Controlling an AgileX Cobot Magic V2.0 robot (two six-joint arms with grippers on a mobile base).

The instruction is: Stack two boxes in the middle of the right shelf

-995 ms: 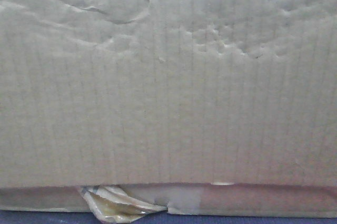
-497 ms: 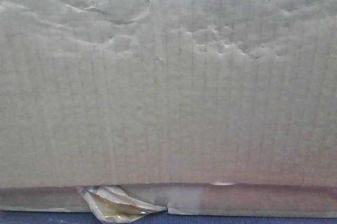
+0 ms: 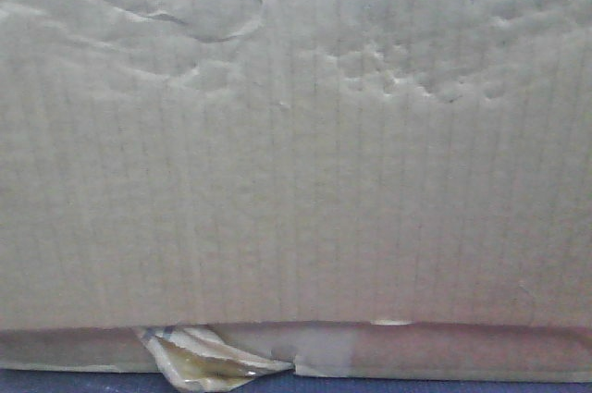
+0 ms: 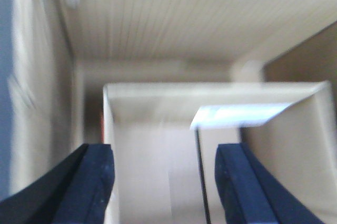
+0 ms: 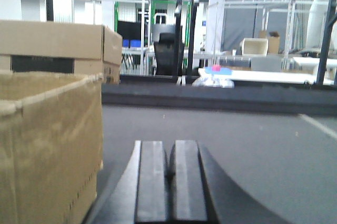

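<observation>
Cardboard fills the whole front view: one wide tan box face (image 3: pixel 296 180) stands very close to the camera, with dents and wrinkles along its upper part. At its lower left a crumpled yellowish tape scrap (image 3: pixel 199 365) hangs out from under the bottom edge. Below it a thin dark blue strip (image 3: pixel 462 386) shows, on which the box seems to rest.

The left wrist view is blurred. The left gripper (image 4: pixel 163 182) has its two dark fingers (image 4: pixel 92 182) wide apart, and nothing is held between them. It points into an open box (image 4: pixel 152 150), whose pale inner walls and a light flap (image 4: pixel 237 114) show between and beyond the fingers. The left finger is just beside the left wall of this box; I cannot tell if it touches.

The right gripper (image 5: pixel 169 182) has its pads (image 5: pixel 152 182) pressed together with nothing between them. It is low over a grey floor (image 5: pixel 237 139). To its left, near the camera, stands an open-topped near box (image 5: pixel 47 145), apart from the gripper. Behind it is a far box (image 5: pixel 52 39) that reaches higher. Far away are an office chair (image 5: pixel 168 50) and a white table (image 5: pixel 253 75).
</observation>
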